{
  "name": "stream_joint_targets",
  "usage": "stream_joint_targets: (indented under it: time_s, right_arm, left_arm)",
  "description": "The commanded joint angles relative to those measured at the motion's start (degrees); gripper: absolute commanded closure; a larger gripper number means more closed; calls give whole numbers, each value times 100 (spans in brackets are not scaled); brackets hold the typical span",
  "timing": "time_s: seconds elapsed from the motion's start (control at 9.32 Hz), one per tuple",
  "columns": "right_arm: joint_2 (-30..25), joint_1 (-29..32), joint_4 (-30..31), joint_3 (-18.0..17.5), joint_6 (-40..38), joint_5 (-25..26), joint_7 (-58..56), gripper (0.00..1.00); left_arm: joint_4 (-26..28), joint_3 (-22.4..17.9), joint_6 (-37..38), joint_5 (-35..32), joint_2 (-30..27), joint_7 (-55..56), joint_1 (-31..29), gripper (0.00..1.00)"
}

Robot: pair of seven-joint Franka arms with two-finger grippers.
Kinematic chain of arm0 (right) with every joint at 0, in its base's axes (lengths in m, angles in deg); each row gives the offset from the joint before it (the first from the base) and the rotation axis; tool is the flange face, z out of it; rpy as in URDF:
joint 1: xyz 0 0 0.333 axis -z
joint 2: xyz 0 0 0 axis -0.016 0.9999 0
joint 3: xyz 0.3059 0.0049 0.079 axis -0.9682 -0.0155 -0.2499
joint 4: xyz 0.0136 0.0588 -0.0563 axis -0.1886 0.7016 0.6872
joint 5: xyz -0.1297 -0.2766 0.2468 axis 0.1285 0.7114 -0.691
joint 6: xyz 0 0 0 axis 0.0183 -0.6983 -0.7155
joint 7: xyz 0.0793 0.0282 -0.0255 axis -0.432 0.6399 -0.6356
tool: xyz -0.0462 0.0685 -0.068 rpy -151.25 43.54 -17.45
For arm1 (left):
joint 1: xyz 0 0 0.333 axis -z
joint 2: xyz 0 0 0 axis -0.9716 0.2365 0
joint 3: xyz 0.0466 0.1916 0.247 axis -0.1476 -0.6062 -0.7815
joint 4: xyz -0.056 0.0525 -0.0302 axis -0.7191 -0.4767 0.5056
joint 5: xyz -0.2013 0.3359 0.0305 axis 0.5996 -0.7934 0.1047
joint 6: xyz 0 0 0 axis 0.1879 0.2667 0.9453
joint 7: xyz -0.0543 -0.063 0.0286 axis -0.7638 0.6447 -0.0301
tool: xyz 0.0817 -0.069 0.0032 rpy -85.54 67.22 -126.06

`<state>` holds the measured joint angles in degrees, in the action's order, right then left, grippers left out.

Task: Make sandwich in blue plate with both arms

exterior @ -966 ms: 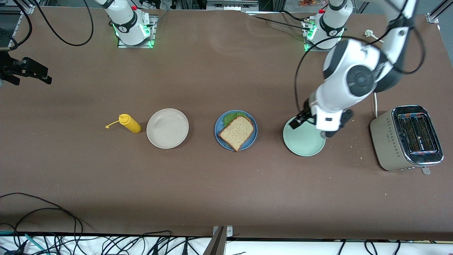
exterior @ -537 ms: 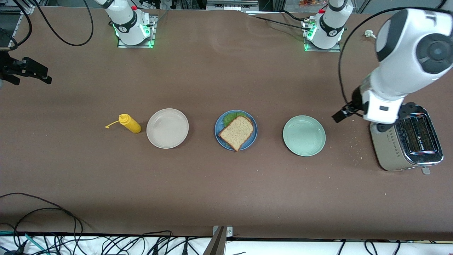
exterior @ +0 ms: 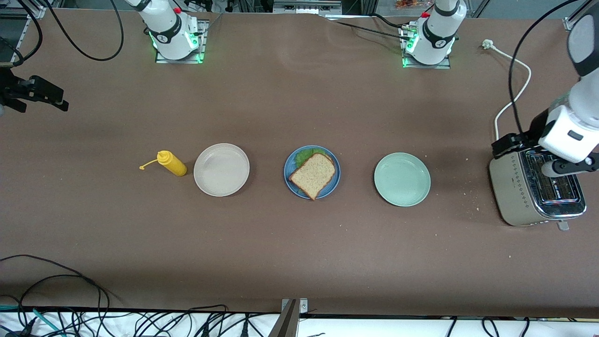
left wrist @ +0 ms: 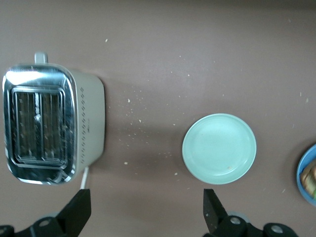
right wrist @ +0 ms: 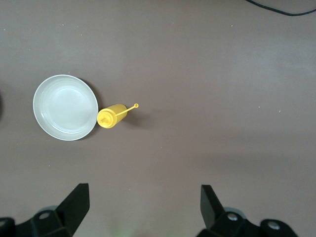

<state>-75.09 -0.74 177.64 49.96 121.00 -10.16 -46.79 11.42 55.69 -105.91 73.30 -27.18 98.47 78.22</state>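
Note:
The blue plate (exterior: 333, 186) sits mid-table between two other plates. On it lies the sandwich: a speckled brown bread slice (exterior: 312, 174) on top, with green lettuce (exterior: 306, 154) showing from under its edge that is farther from the front camera. The plate's rim (left wrist: 302, 168) also shows at the edge of the left wrist view. The left arm (exterior: 568, 133) hangs high at its own end of the table. My left gripper (left wrist: 146, 197) is open and empty over bare table between the toaster and the pale green plate. My right gripper (right wrist: 143, 197) is open and empty, high above bare table.
A pale green plate (exterior: 402, 179) and a steel toaster (exterior: 538, 187) stand toward the left arm's end, with crumbs between them. A beige plate (exterior: 221, 169) and a yellow squeeze bottle (exterior: 171, 163) stand toward the right arm's end. Cables lie along the near edge.
The left arm has swung up and away from over the pale green plate to above the toaster end, with its gripper open. The right arm has not moved.

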Motion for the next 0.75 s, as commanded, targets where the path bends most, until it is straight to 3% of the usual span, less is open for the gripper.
stream_joint_targets:
  time_s: [0.0,0.11,0.64]
  right_arm:
    - [71,-19,-188,26,-153,-72,7,0]
    - [71,-19,-188,18,-153,-72,15,0]
    - [62,-19,-179,18,-153,-72,24,0]
  left_arm:
    - [-246,73,196,176,53,-1046,-138,0]
    - [-246,82,187,701,62,-1073,-364,0]
    - [-237,99,178,768,106,-1073,-402,0]
